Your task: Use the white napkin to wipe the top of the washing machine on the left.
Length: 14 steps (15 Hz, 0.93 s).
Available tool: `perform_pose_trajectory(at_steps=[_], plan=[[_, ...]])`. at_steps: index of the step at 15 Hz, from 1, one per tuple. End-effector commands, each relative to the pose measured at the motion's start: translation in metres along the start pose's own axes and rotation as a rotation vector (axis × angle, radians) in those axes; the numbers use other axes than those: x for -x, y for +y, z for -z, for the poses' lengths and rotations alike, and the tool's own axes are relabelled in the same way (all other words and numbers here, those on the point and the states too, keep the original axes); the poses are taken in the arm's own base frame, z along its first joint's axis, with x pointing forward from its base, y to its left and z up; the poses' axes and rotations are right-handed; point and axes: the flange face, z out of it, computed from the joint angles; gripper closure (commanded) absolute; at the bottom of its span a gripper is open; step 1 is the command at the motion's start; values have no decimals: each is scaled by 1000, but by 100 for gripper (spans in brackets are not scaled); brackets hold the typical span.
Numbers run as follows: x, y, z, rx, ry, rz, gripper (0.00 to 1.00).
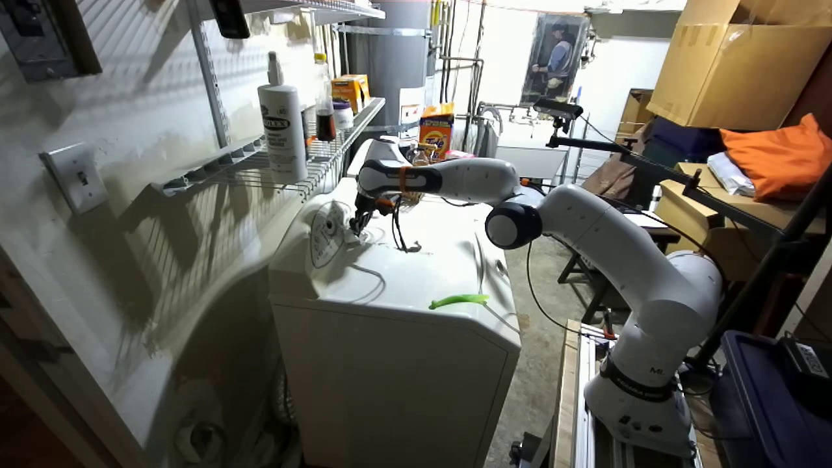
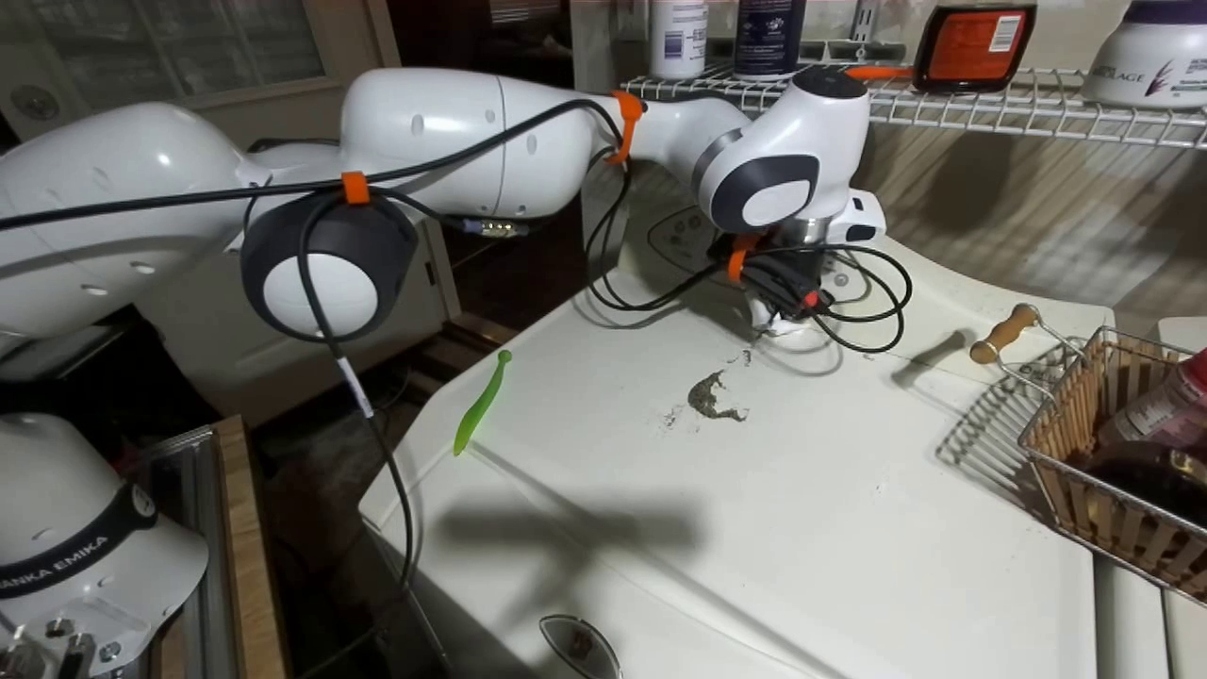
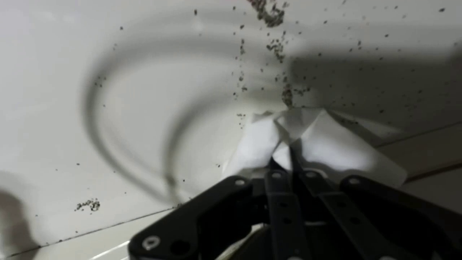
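Black end effector looms nearest in the wrist view, pinching the white napkin, which bunches at its tip & looks to be touching the washing machine top by the control panel. Dark crumbs trail from the napkin & scatter all round; a bigger smear shows in an exterior view. Step in hand is prob. the wipe itself. To do it well: keep napkin low & flat, steady light pressure, overlapping strokes from panel outward, b/c loose crumbs will likely fly if flicked. Smear may need extra passes. Mind the looped cables & stop short of the green strip by the edge.

Farther along, a wire basket w/ wooden handle holds a red-capped bottle plus darker stuff I can't ID; can't tell if it sits wholly on this top. Above, a wire shelf has a white bottle, level hidden; a clear yellow-capped bottle w/ dark red liquid down low; a purple-lidded jar & an orange box, contents unseen. Way back: a Tide box, insides hidden too, nr the grey tank.
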Motion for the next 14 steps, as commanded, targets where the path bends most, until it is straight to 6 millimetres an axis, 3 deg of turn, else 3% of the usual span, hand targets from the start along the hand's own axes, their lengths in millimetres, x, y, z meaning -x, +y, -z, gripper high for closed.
perform_pose_trajectory(at_steps=[1, 14], plan=[[2, 5, -13, -71, 54, 62, 99], [43, 30, -12, -35, -252, -66, 99]])
